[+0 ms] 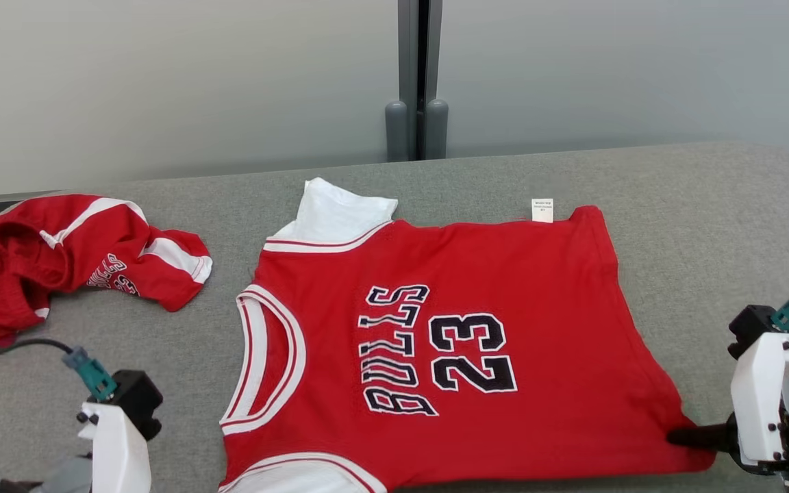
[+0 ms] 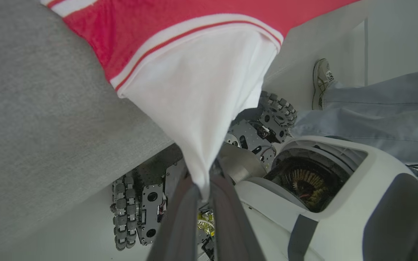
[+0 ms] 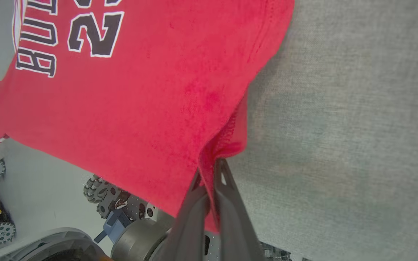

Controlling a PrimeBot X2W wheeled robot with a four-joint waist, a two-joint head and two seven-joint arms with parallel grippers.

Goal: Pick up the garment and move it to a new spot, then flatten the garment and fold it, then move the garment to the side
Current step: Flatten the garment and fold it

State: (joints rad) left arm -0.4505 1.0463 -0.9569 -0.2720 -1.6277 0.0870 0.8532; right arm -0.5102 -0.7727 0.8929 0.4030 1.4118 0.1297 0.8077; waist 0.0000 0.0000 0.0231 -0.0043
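Red knit basketball jersey [image 1: 449,342] with white trim, short white sleeves, dark "BULLS" lettering and the number 23, spread front-up across the middle of the grey fabric-covered table [image 1: 709,226]. Neck opening toward the robot's left, hem toward its right, lettering sideways in the head view. Far white sleeve [image 1: 340,212] poking out at the far shoulder. Small white label [image 1: 542,210] sticking out from the far edge. Near edge drawn past the table's near side, over pale floor in both wrist views.

Left gripper [image 2: 202,190]: clenched on the tip of the near white sleeve, cloth pulled to a point between the two dark fingers [image 2: 181,217]. Right gripper [image 3: 210,174]: clamped on the near hem corner, red knit bunched between the fingers. In the head view, one dark finger [image 1: 692,436] lying level, touching that corner at the lower right.

Second red-and-white garment [image 1: 72,260], crumpled, at the table's far left, apart from the jersey. Grey post [image 1: 416,103] behind the table, between pale wall panels. In the left wrist view, the robot's wheeled base [image 2: 278,112] below the table edge, with a person's pale shoe [image 2: 321,81] and blue-jeaned leg [image 2: 376,116] beyond.
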